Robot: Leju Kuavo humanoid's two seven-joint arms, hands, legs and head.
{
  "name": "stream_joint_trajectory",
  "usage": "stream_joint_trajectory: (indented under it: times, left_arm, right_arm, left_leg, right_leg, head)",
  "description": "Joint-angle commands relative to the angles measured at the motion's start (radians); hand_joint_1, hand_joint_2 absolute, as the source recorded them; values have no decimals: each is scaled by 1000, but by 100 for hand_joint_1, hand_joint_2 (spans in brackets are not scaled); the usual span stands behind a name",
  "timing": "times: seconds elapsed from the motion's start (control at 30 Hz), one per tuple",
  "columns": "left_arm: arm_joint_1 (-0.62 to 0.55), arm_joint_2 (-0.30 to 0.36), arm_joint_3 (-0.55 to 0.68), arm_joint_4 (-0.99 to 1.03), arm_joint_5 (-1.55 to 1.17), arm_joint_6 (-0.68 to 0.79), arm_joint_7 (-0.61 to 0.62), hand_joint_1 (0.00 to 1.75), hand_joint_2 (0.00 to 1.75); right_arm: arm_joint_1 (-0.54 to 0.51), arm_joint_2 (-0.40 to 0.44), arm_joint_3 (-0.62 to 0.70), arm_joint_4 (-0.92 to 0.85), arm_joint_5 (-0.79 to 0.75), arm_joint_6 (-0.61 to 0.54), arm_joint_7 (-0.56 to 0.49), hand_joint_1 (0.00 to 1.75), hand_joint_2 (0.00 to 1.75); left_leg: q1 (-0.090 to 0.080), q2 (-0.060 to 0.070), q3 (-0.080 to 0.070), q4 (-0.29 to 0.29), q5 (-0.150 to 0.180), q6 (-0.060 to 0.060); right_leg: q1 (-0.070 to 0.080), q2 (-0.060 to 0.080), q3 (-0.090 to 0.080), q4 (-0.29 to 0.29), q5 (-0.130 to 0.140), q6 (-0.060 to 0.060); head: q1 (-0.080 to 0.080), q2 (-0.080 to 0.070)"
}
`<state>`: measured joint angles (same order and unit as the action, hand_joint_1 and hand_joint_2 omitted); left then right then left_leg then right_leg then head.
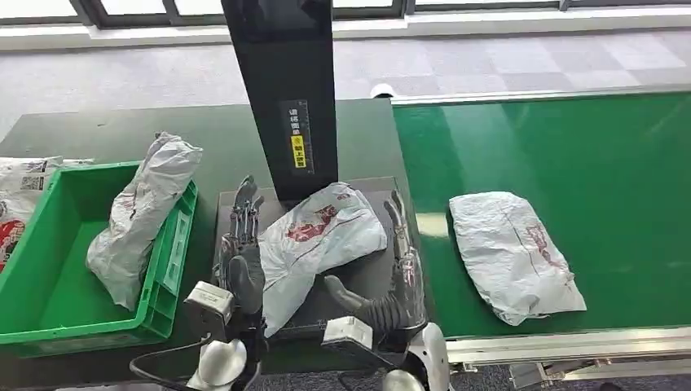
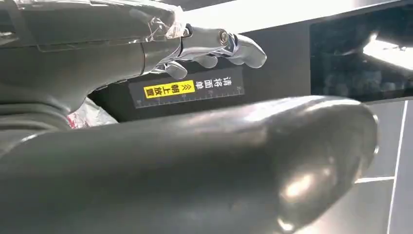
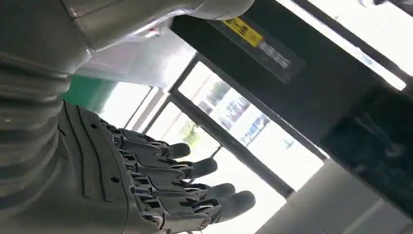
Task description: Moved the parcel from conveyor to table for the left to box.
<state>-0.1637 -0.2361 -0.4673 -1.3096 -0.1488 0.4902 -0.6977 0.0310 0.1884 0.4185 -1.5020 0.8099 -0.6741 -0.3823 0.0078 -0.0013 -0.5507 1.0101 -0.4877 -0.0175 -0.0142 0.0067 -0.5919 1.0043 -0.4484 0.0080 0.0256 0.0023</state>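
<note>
Dark bench [image 1: 98,134] surface runs under the near scene, with a green conveyor [image 1: 570,163] joining it on the right and grey floor and windows beyond. Nearest the camera, the left robot hand [image 1: 243,244] and the right robot hand [image 1: 399,277] stand on either side of a white parcel [image 1: 326,232] that lies on a dark plate [image 1: 375,273] at the foot of a black scanner post [image 1: 285,90]. Both robot hands have their fingers extended and apart; neither has hold of anything. The left one stands just beside the parcel's near left edge, though I cannot tell if it touches; the right one stands just beside its right end. So gripping this parcel with both robot hands together looks like the next step. To the left, a green crate [image 1: 49,318] already carries another grey parcel [image 1: 143,216] leaning over its right wall. Farther right, one more white parcel [image 1: 513,252] waits on the conveyor, well apart from both robot hands.
</note>
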Motion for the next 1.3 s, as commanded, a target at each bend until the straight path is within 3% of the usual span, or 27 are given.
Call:
stream_joint_trajectory:
  times: [0.03, 0.17, 0.2, 0.33, 0.43, 0.53, 0.73, 0.97, 1.3]
  left_arm:
    - [-17, 30, -36, 47, -48, -21, 13, 0, 0]
    - [-8, 31, -21, 40, -98, -57, 42, 0, 0]
    - [-14, 31, -22, 56, -129, -44, 61, 0, 175]
    - [-127, 25, -67, 284, -373, -53, 229, 0, 175]
    - [-277, -11, -114, 608, -725, -16, 460, 0, 175]
    - [-342, -33, -91, 773, -835, -43, 508, 0, 175]
    - [-337, -27, -67, 790, -878, -62, 510, 0, 175]
    - [-337, -27, -67, 790, -878, -62, 510, 0, 175]
    - [-265, -12, 27, 731, -1022, -55, 604, 0, 175]
  right_arm:
    - [53, -96, 141, -138, 3, -12, -8, 0, 175]
    - [42, -104, 159, -168, -11, -11, -9, 0, 175]
    - [39, -101, 159, -173, -15, -13, -10, 0, 175]
    - [-4, -93, 171, -162, -57, 18, -56, 0, 175]
    - [-28, -84, 185, -154, -62, 58, -80, 0, 175]
    - [-36, -85, 181, -134, -78, 78, -96, 0, 175]
    - [-53, -85, 176, -111, -101, 90, -115, 0, 175]
    - [-53, -85, 176, -111, -101, 90, -115, 0, 175]
    - [-92, -79, 175, -61, -139, 125, -145, 0, 175]
  left_leg:
    - [0, -1, 2, -2, 0, 1]
    - [0, 1, 2, -2, 0, 1]
    - [0, 0, 1, -1, 0, 0]
    - [0, -1, 2, -3, 1, 0]
    - [0, -5, 2, -3, 3, 0]
    - [0, -4, 2, -4, 4, 1]
    - [0, 2, 3, -2, 2, 0]
    - [0, 1, 1, -1, 2, 0]
    - [0, 3, 3, -3, 2, 0]
  right_leg:
    - [0, -2, 2, -2, 0, -1]
    - [0, 0, 2, -2, 0, 0]
    - [0, 0, 1, -1, 0, 0]
    - [0, -1, 3, -3, 1, -1]
    - [0, -5, 3, -3, 1, -1]
    - [0, -6, 4, -4, 3, -1]
    - [0, 1, 3, -2, 2, -1]
    - [0, 0, 2, -1, 2, -1]
    - [0, 3, 4, -2, 3, -1]
  head:
    - [0, 0]
    - [0, 0]
    - [0, 0]
    - [0, 0]
    - [0, 0]
    - [0, 0]
    - [0, 0]
    - [0, 0]
    - [0, 0]
